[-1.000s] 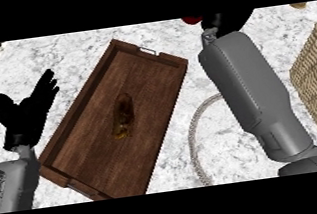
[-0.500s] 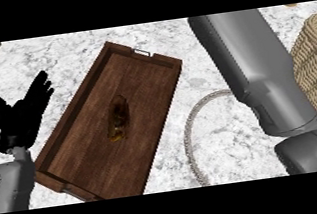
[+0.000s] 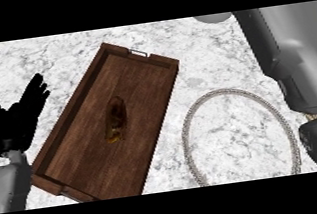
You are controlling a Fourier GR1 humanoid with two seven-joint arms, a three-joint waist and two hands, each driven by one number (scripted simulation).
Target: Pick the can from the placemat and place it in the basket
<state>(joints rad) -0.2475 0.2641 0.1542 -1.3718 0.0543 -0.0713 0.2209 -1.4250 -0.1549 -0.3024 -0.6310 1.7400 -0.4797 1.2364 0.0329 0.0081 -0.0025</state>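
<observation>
Grey right forearm (image 3: 297, 60) is now filling the view's right side, its hand and the can having passed out of sight, which suggests transport toward the basket. Black left hand (image 3: 16, 119) is resting with fingers spread, left of the dark wooden tray (image 3: 86, 154).

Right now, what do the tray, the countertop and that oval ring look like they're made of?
Tray: dark wood, matte, grain streaks along its floor, small metal handle at the far end.
Countertop: looks like polished marble or similar stone, white with grey veining.
Oval ring: seemingly braided cord or woven fibre, pale grey, with a twisted texture; probably a placemat's edge, hard to confirm.
</observation>
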